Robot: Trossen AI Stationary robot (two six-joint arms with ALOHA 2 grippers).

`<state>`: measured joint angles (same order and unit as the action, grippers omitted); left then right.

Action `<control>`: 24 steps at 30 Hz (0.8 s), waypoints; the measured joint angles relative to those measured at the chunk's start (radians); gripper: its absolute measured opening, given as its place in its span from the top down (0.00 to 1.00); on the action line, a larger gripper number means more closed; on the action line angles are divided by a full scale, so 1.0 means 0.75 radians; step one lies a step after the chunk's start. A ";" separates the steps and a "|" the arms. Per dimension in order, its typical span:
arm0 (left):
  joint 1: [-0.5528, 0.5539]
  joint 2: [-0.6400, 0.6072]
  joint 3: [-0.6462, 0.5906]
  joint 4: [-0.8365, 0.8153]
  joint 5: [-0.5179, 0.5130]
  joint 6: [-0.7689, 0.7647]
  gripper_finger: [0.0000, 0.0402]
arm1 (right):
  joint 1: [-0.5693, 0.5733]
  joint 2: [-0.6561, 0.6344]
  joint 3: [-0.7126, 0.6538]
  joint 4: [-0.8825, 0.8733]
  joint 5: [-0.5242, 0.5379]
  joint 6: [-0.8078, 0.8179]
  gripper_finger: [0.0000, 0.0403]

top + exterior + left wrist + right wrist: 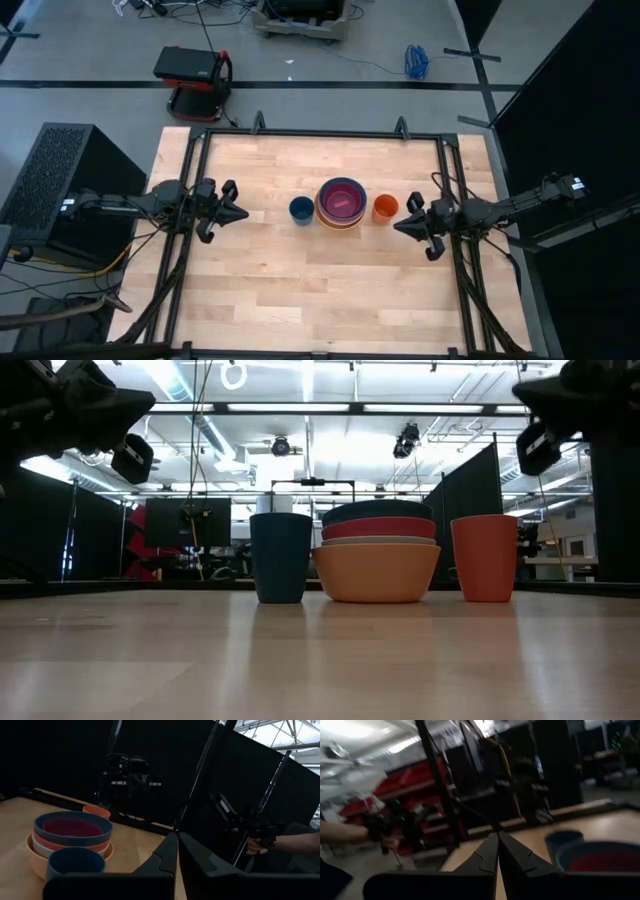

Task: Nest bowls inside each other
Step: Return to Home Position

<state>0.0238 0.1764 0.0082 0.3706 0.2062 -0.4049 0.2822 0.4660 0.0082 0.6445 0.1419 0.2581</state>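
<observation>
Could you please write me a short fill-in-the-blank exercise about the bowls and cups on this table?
The innermost bowl is coloured ____.
The bottom bowl is coloured ____.
The cup nearest the left gripper is ____.
Missing words: magenta-pink; orange; blue.

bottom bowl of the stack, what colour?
The bottom bowl is orange. It shows best in the low view, where its whole side is visible.

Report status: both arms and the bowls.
Left end effector shut, empty, left side. Right end effector shut, empty, right side. Bowls nested mid-table. Blue cup, orange cup beside them, nothing blocking.
</observation>
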 joint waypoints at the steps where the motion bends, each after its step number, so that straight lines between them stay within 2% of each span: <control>1: 0.000 0.000 0.000 0.000 0.000 0.000 0.99 | 0.000 0.001 0.000 -0.030 0.013 0.004 1.00; 6: 0.000 0.000 0.000 0.006 0.000 0.000 1.00 | -0.003 0.000 -0.001 -0.129 0.025 0.060 1.00; 24: 0.001 0.000 -0.001 0.004 0.000 0.008 0.99 | -0.004 -0.002 -0.002 -0.137 -0.057 -0.014 1.00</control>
<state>0.0242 0.1764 0.0078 0.3733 0.2062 -0.3992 0.2794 0.4646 0.0071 0.5415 0.0991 0.2473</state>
